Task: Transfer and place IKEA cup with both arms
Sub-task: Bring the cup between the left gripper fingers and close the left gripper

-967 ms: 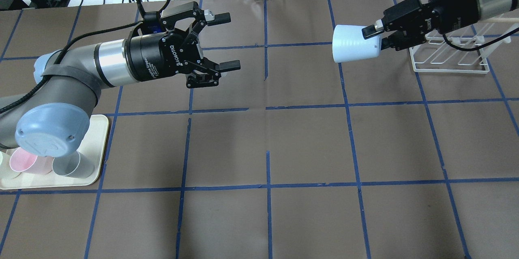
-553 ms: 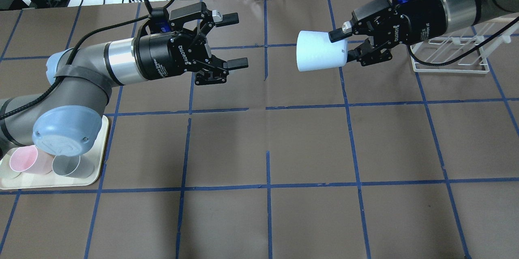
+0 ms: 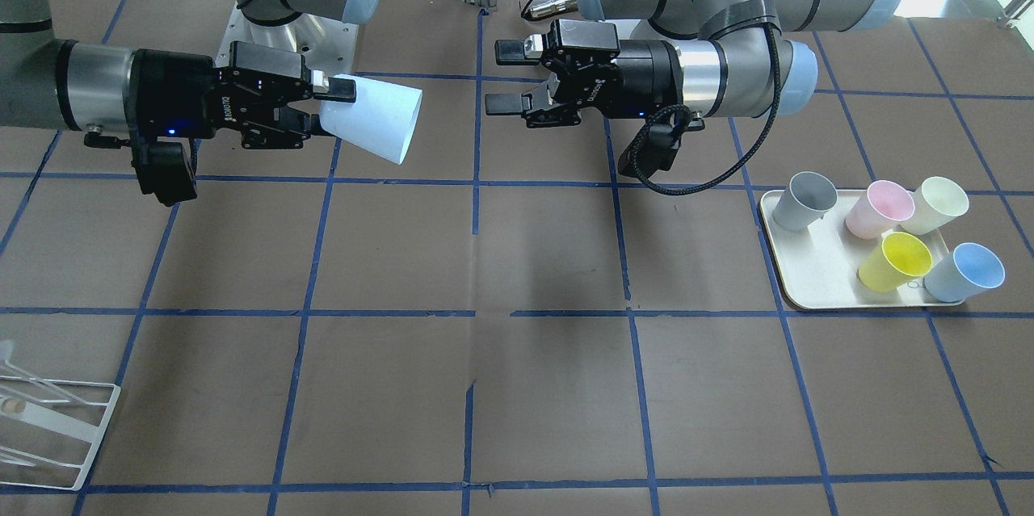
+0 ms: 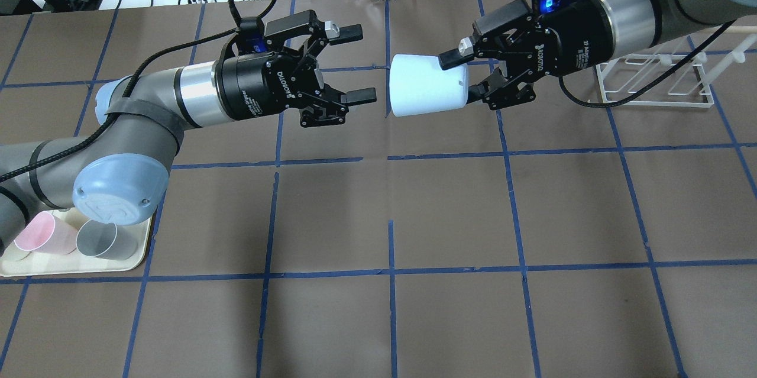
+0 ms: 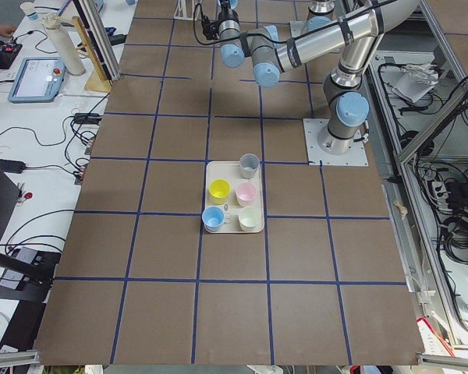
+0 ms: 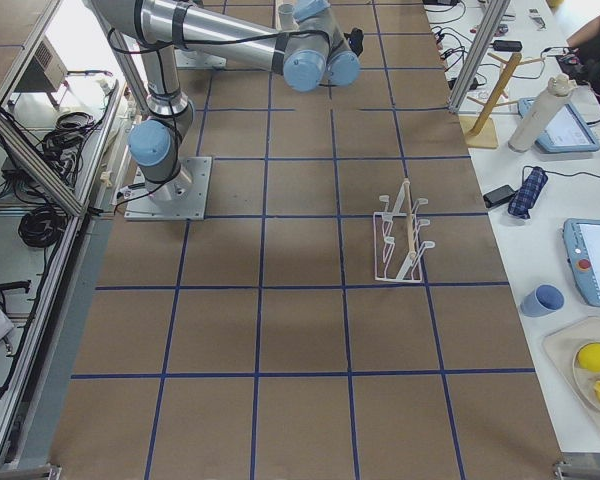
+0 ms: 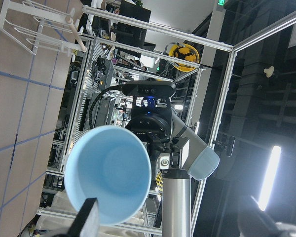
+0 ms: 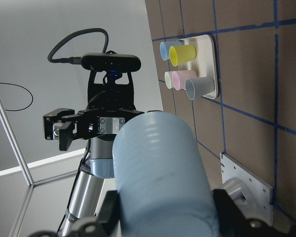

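My right gripper point(image 4: 461, 75) is shut on the base end of the pale-blue IKEA cup point(image 4: 427, 85) and holds it on its side above the table's far middle. The cup's open mouth faces my left gripper point(image 4: 361, 63). That gripper is open and empty, level with the cup, with its fingertips a short gap from the rim. The front-facing view shows the cup point(image 3: 376, 120) in the right gripper point(image 3: 331, 106), apart from the left gripper point(image 3: 501, 77). The left wrist view looks into the cup's mouth point(image 7: 108, 173). The right wrist view shows its side point(image 8: 163, 168).
A cream tray point(image 3: 808, 290) on my left holds grey point(image 3: 802, 201), pink point(image 3: 880, 209), cream point(image 3: 937, 203), yellow point(image 3: 895, 260) and a second blue cup point(image 3: 965, 271). A white wire rack point(image 4: 650, 79) stands at the far right behind the right arm.
The right arm has carried the cup leftward toward the table's middle. The left gripper has moved right toward it, still open. The gap between them has shrunk to a small one.
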Robot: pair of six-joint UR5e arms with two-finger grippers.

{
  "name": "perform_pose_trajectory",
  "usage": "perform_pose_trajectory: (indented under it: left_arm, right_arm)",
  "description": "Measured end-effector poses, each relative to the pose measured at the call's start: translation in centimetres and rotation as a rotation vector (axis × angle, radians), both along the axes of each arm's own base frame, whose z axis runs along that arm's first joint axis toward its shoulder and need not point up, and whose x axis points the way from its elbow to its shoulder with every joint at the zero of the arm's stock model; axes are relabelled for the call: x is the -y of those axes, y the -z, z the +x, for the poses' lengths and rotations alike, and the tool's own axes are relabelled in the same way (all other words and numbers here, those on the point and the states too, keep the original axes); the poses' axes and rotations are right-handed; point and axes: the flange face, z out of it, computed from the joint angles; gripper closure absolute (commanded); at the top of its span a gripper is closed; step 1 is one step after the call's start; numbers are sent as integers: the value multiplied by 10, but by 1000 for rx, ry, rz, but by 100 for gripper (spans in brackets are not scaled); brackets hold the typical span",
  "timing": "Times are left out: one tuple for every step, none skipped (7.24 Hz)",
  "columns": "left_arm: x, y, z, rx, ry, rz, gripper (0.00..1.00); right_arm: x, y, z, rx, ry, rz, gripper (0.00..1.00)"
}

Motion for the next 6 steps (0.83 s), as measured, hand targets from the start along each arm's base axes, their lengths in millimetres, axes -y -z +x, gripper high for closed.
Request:
perform_pose_trajectory:
  left_arm:
    - [-1,1,-4,-1,7,1,0]
    - [-3,1,-9,-2,20,2,0]
    - [-6,0,-14,-3,30,2,0]
    - [-8,-1,-16,-3,35,2,0]
    - [-9,-4,-17,-3,37,-1,2]
    - [-11,-6,-17,-5,37,-5,9]
  right_arm:
    - [-2,-2,14,12,-6,-2,48]
    - [-3,-2,23,21,-10,-5,47]
    - [-3,-1,28,26,-13,-6,47]
    - [-2,0,31,28,-14,-8,47]
    - [-2,1,31,28,-15,-8,46]
    - [-2,1,32,28,-15,-6,46]
